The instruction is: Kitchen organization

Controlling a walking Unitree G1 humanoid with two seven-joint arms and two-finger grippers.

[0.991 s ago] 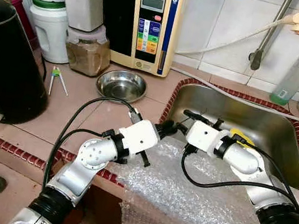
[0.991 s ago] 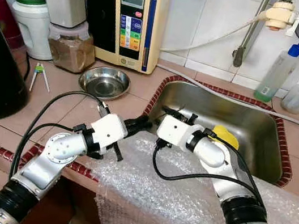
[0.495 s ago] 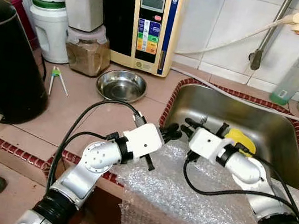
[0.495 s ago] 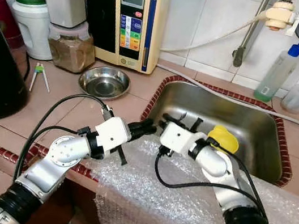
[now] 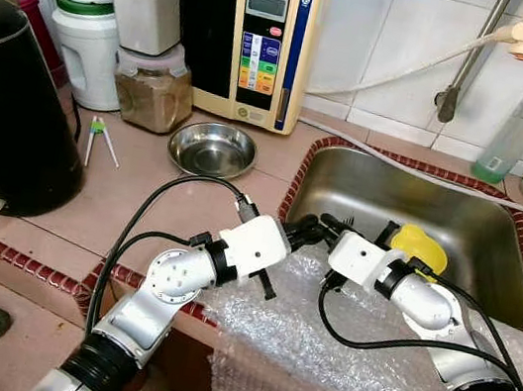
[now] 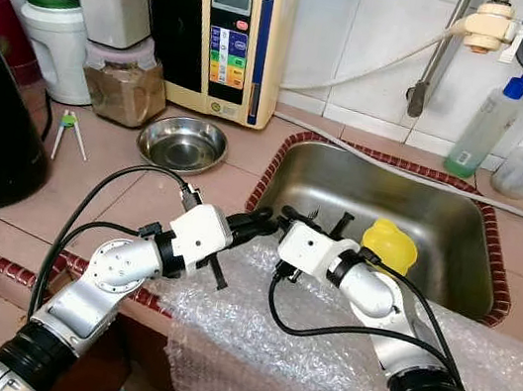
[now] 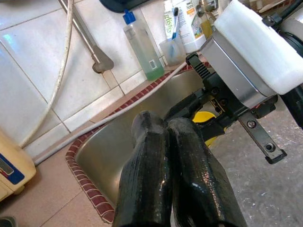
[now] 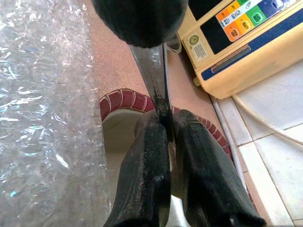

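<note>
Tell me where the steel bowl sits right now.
The steel bowl sits on the tiled counter, left of the sink, in front of the beige water machine.

My two arms are silver jointed tubes with black elbow collars and white boxy wrist housings, black cables looping off each, ending in the glossy black two-fingered left end effector (image 5: 303, 231) and right end effector (image 5: 329, 226).

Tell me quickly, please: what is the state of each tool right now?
Left tool: closed, its fingers pressed together; it cannot be told whether it grips anything.
Right tool: closed on a thin metal utensil.
</note>
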